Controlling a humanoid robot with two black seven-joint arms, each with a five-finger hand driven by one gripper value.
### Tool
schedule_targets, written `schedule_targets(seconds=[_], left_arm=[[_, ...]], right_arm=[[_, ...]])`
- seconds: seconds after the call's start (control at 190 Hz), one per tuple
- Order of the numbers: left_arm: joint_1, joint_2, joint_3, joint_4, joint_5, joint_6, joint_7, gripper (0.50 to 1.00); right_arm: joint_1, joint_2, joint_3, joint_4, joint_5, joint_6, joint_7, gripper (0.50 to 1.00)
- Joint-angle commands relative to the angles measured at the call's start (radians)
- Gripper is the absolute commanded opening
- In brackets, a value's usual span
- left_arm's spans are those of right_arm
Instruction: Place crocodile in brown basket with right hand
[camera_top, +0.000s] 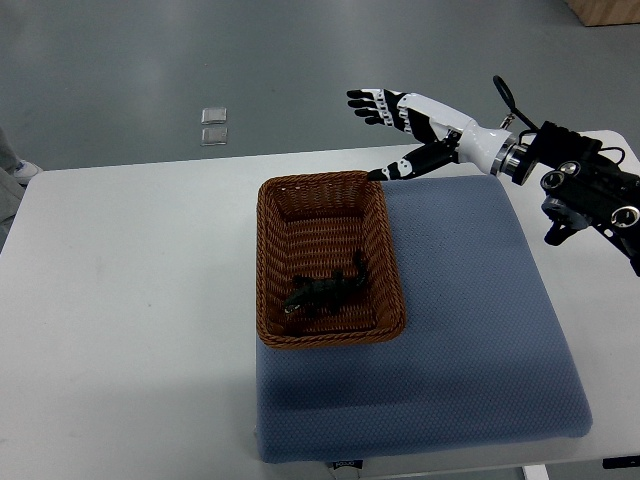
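Right hand (415, 118) (fingers spread) hovers empty — crocodile (325, 290) lies in basket (266, 250).

It looked like a robotics lab: a plain white worktop (130, 290) stood on a bare grey concrete floor (200, 60), with a blue pad (470, 330) laid on top.
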Motion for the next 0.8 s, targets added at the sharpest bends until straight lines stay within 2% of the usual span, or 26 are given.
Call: schedule_targets(seconds=[0.0,0.074,0.184,0.194,0.252,0.336,0.467,0.793], left_arm=[[0.0,0.0,0.0,0.001,0.0,0.0,0.001,1.0],[0.0,0.0,0.0,0.0,0.0,0.0,-0.001,1.0],[0.0,0.0,0.0,0.0,0.0,0.0,0.001,1.0],[0.0,0.0,0.0,0.0,0.0,0.0,0.001,1.0],[0.0,0.0,0.0,0.0,0.0,0.0,0.001,1.0],[0.0,0.0,0.0,0.0,0.0,0.0,0.001,1.0],[0.0,0.0,0.0,0.0,0.0,0.0,0.001,1.0],[0.0,0.0,0.0,0.0,0.0,0.0,0.001,1.0]], right_arm=[[-0.003,-0.008,0.005,-0.07,0.175,0.077,-0.068,0.93],[-0.006,-0.01,0.003,-0.123,0.323,0.125,-0.159,0.93],[-0.03,-0.01,0.002,-0.198,0.543,0.178,-0.354,0.93],[-0.03,-0.01,0.002,-0.198,0.544,0.178,-0.354,0.93],[-0.038,-0.008,0.002,-0.234,0.657,0.2,-0.441,0.93],[-0.043,-0.01,0.0,-0.267,0.807,0.227,-0.515,0.932],[-0.064,-0.008,-0.002,-0.287,0.965,0.253,-0.558,0.934],[-0.103,0.006,-0.002,-0.292,0.991,0.247,-0.535,0.936]])
